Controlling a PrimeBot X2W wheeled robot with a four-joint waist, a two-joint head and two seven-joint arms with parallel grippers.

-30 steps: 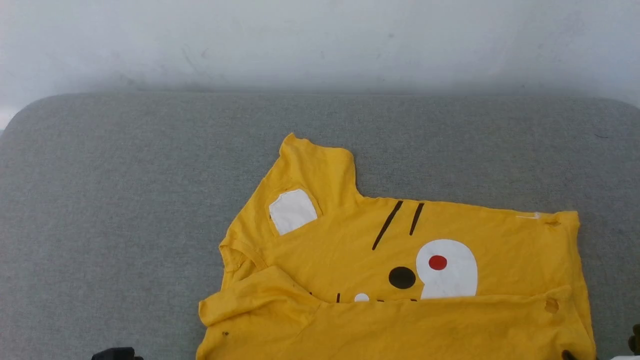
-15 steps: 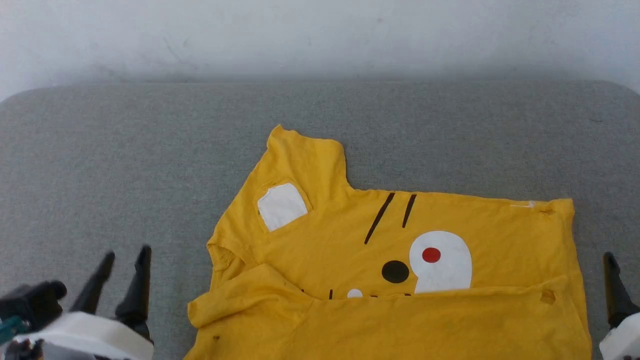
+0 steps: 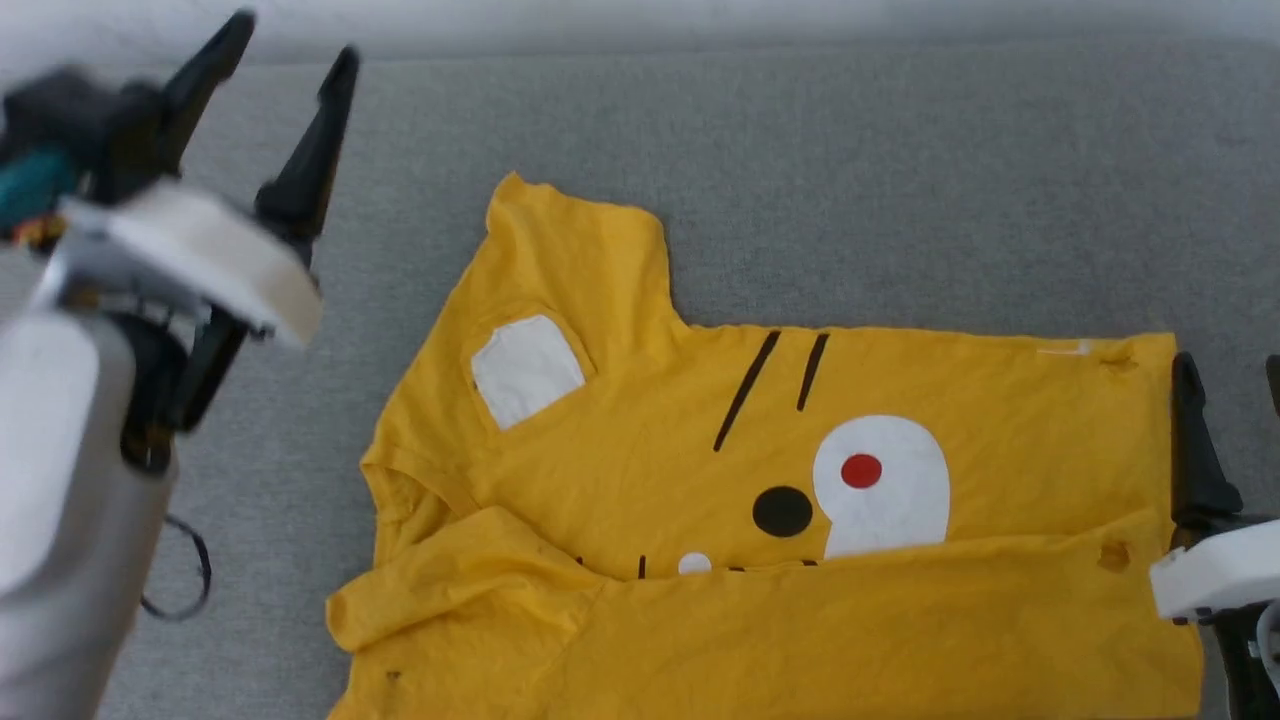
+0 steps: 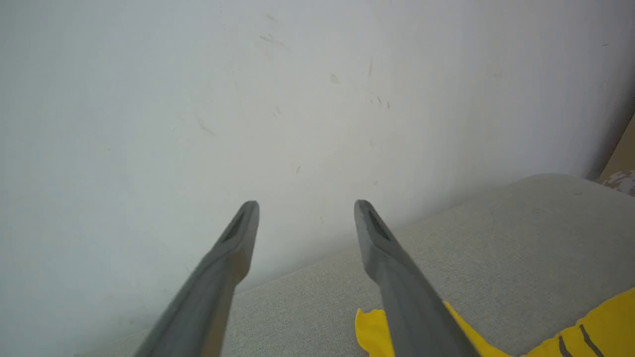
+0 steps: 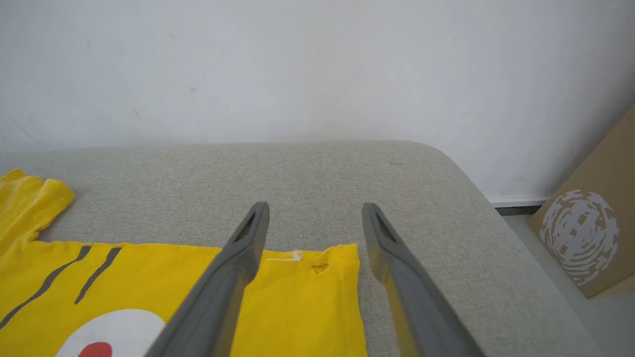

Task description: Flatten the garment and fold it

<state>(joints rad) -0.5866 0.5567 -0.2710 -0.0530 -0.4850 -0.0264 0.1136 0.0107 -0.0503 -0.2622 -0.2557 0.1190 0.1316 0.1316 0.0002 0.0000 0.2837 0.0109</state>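
The garment (image 3: 640, 440), a bright yellow T-shirt, lies spread on the grey padded surface (image 3: 900, 180). Its near part is folded up over the lower half of the face print. One sleeve (image 3: 575, 240) points away from me. The white patch (image 3: 525, 368), black strokes (image 3: 765, 390), black nose (image 3: 782, 510) and white circle with red dot (image 3: 880, 485) all show. My left gripper (image 3: 293, 45) hangs open above the surface, left of the sleeve (image 4: 372, 327). My right gripper (image 3: 1230, 370) is open at the shirt's right edge (image 5: 297, 302), empty.
A white wall (image 5: 317, 64) rises right behind the padded surface. A cardboard box (image 5: 585, 233) stands on the floor past the surface's rounded right end. A black cable loop (image 3: 190, 580) hangs by my left forearm.
The head camera has tilted down. My left gripper has risen from the lower left to the upper left. The right gripper has come up beside the shirt's right edge. The shirt lies as before.
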